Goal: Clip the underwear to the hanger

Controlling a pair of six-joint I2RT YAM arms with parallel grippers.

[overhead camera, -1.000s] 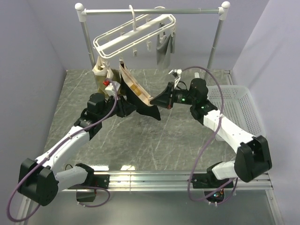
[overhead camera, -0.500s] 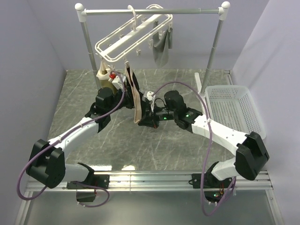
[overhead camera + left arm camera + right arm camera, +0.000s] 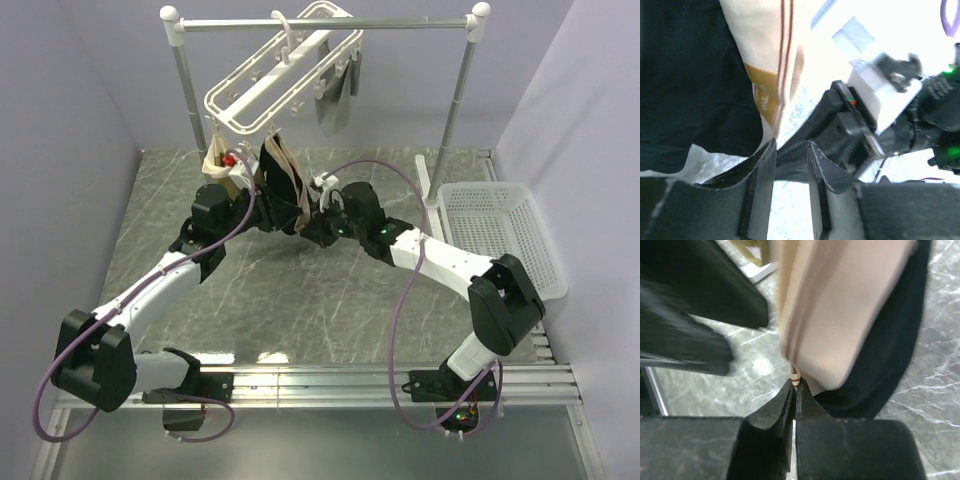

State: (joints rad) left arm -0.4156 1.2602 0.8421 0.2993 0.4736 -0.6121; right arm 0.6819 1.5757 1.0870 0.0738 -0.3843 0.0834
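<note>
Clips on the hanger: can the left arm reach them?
Probably yes. The left arm sits close under the clips, and only the top edge of the underwear stands between them. Nothing else seems to be in the way.

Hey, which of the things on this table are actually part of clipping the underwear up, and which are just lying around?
Part of the job: black boxer briefs with a tan waistband; white plastic drying hanger with clips.
Just around: grey garment hanging from that hanger; beige garment; white plastic basket; metal rail.
</note>
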